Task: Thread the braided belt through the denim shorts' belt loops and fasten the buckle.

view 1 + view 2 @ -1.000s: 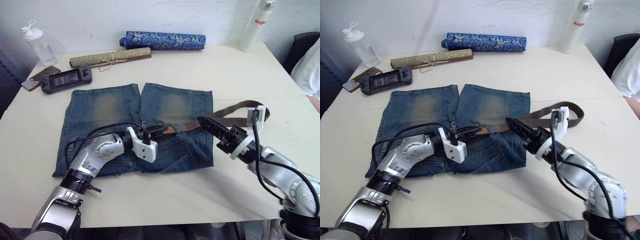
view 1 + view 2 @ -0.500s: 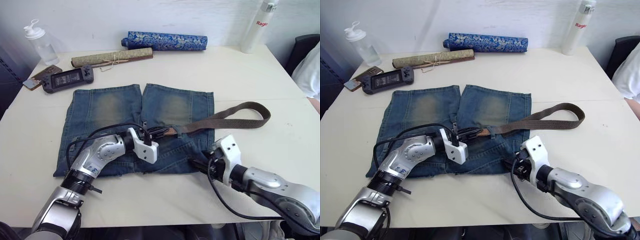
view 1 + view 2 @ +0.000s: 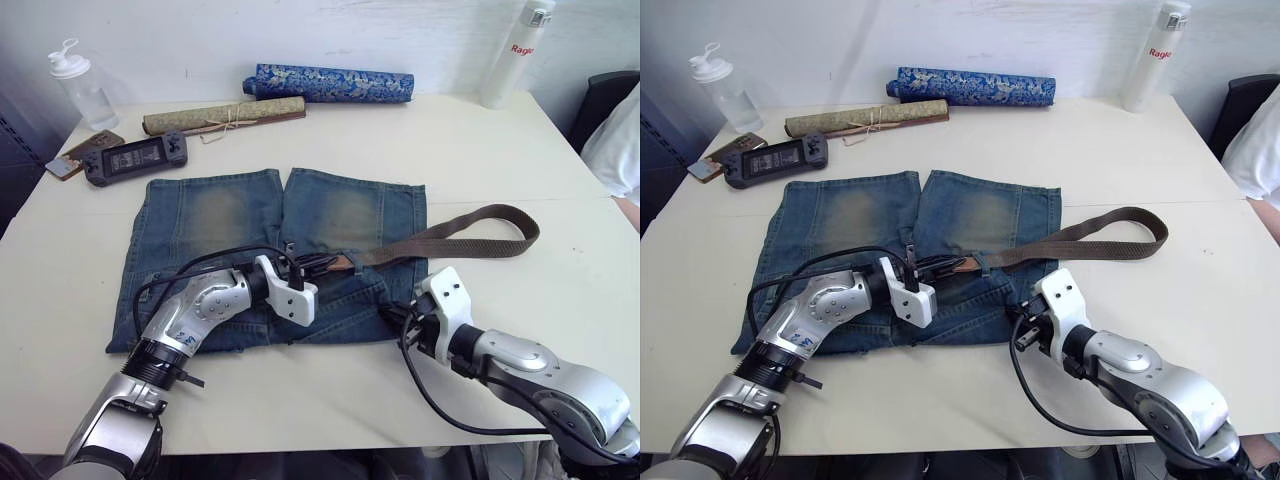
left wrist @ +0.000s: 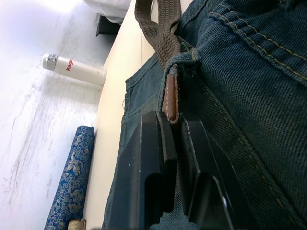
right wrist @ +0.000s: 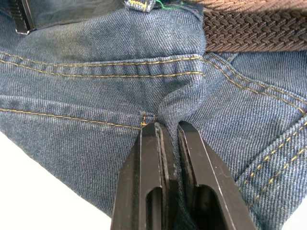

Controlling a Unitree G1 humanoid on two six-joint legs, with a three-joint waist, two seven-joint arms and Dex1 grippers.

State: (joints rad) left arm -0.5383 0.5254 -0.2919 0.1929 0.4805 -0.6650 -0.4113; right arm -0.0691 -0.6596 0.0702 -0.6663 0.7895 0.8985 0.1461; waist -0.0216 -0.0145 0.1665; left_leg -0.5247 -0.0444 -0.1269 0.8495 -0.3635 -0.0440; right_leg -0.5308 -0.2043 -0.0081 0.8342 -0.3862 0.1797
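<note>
- Head views: our denim shorts (image 3: 270, 250) lie flat on the bench (image 3: 480, 160), waistband toward us, so the loops sit within reach of both arms. The braided belt (image 3: 470, 225) runs from mid-waistband out to our right, curls into a loop on the bare bench and doubles back; we can't make out the buckle. Most of the strap is off the shorts, so we judge the threading barely begun.
- Same views: our left hand (image 3: 312, 270) sits at the waistband's middle, at the belt's tan end. Our right hand (image 3: 1018, 318) is down at the right edge of the shorts, probably to pin the cloth while the left pulls.
- Far side of the bench: a blue patterned roll (image 3: 330, 82), a tan roll (image 3: 222, 115), a handheld console (image 3: 133, 158) and two bottles (image 3: 78, 88), all well apart from the work.
- Left wrist view: our left hand's fingers (image 4: 151, 163) are nearly closed, the tan leather tip (image 4: 171, 98) clamped between them, just past what looks like a belt loop (image 4: 184, 60) it has come through. That grip lets us draw the strap along the waistband.
- Right wrist view: our right hand's fingers (image 5: 151, 167) are pinched tight on a raised fold of denim near a seam, the braid just beyond — a hold on the cloth, not the belt.
</note>
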